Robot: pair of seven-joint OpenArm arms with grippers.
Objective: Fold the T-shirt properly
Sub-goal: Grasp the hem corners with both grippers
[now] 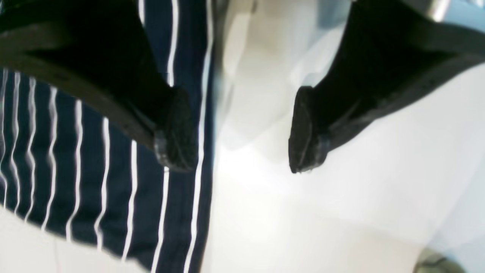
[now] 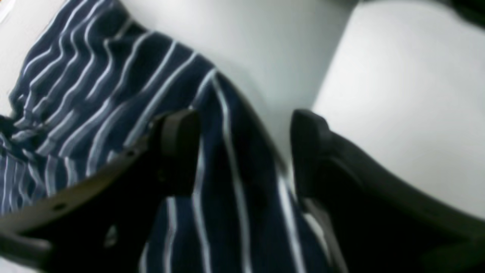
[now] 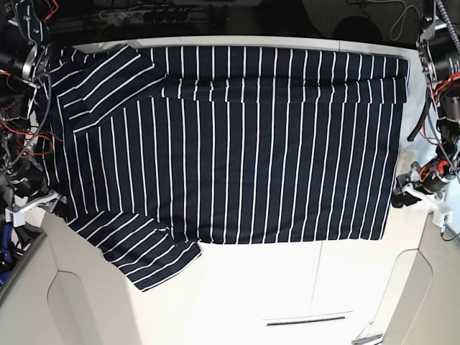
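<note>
Both grippers open, empty: left gripper (image 1: 242,129) straddles T-shirt (image 3: 237,144) hem edge; right gripper (image 2: 244,151) over striped fabric. Risk: shallow pinch slips, fold skews.

Black fingers (image 1: 178,131) w/ textured pads, small screw holes along sides; red wiring (image 3: 20,136) on arms.
</note>
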